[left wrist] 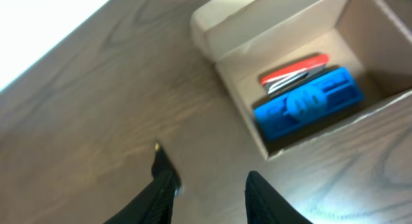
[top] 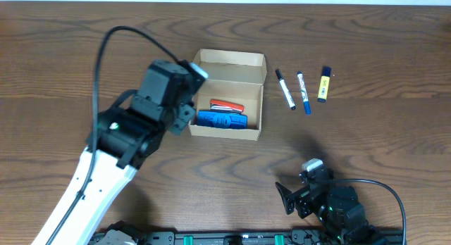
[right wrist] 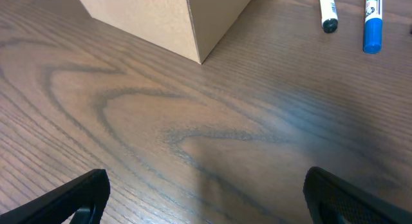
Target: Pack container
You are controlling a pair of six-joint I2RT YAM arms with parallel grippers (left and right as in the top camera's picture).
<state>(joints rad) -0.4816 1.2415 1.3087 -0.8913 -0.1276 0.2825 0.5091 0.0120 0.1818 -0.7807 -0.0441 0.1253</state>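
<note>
The brown cardboard container [top: 250,97] stands open at the table's middle, its flap lid up at the back. Inside lie a blue item [top: 221,120] and a red item [top: 227,105]; both show in the left wrist view, blue [left wrist: 302,103] and red [left wrist: 293,73], inside the container [left wrist: 225,31]. My left gripper [left wrist: 209,185] is open and empty, above the table just left of the container. My right gripper [right wrist: 206,192] is open and empty near the front edge, well short of the container [right wrist: 161,18].
Right of the container lie a black marker [top: 285,89], a blue marker [top: 303,92] and a yellow highlighter [top: 323,84]. The right wrist view shows the black marker [right wrist: 328,10] and blue marker [right wrist: 373,21]. The left arm's cable arcs over the table's left.
</note>
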